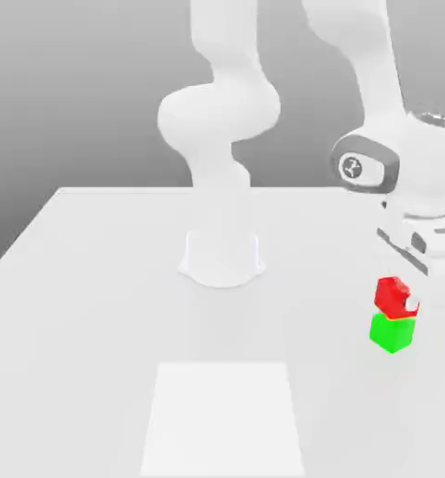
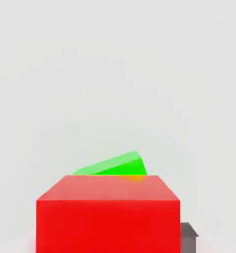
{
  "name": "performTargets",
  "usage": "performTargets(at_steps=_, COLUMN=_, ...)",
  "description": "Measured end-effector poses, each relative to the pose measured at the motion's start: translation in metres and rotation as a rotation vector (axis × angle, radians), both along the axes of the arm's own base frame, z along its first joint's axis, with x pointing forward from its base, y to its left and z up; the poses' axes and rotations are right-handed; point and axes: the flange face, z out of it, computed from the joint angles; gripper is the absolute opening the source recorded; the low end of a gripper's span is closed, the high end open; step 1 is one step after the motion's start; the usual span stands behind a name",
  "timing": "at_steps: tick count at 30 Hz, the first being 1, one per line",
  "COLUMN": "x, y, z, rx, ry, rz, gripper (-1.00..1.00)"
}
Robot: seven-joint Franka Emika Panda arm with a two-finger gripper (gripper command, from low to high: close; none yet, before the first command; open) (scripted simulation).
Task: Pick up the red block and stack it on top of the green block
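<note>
Exterior view: saw a red block, glossy, flat-faced and sharp-cornered, right above the green block, without visible gap; in the hand view, turned at an angle to the green block. Noted smooth, plain faces on both. Found the pincer above the green block, at the red block; could not tell how wide open, or whether gripping. Saw bare, smooth white tabletop on the exterior view's left of the green block, with the far edge well behind it.
</note>
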Motion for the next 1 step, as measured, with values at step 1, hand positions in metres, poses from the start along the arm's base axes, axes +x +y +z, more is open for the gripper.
performTargets(at_steps=1, x=0.0000, y=0.0000, z=0.0000, rx=0.000, ry=0.000, rz=0.000, gripper=1.00)
